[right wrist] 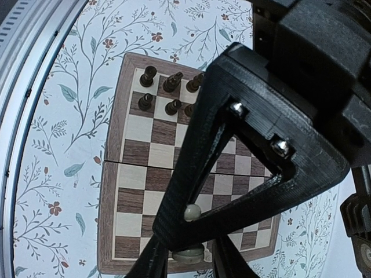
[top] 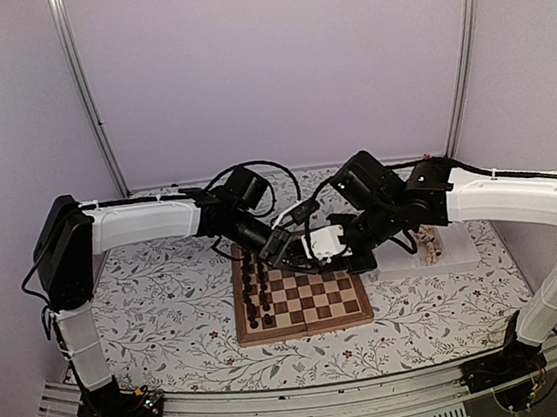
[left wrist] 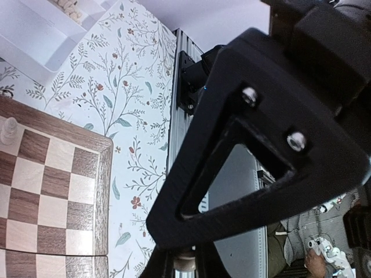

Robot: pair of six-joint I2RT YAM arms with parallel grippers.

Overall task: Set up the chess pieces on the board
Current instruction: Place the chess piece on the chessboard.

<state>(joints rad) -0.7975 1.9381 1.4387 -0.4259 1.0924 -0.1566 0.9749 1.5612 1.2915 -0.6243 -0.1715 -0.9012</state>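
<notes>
The board (top: 303,332) lies mid-table, with dark pieces (top: 256,292) along its left columns. My right gripper (top: 353,260) hangs over the board's far right corner. In the right wrist view its fingers (right wrist: 156,255) stand close on either side of a cream pawn (right wrist: 188,255) that my left gripper holds in the air. The tips run out of frame, so contact is unclear. My left gripper (top: 299,256) hovers at the board's far edge. It is shut on that pale chess piece (left wrist: 186,262). Another cream piece (left wrist: 8,130) stands on an edge-row square.
A white ridged tray (top: 454,249) with several cream pieces (top: 426,245) sits right of the board, and also shows in the left wrist view (left wrist: 40,52). Both arms crowd together above the board's far edge. A floral cloth (top: 170,311) covers the table.
</notes>
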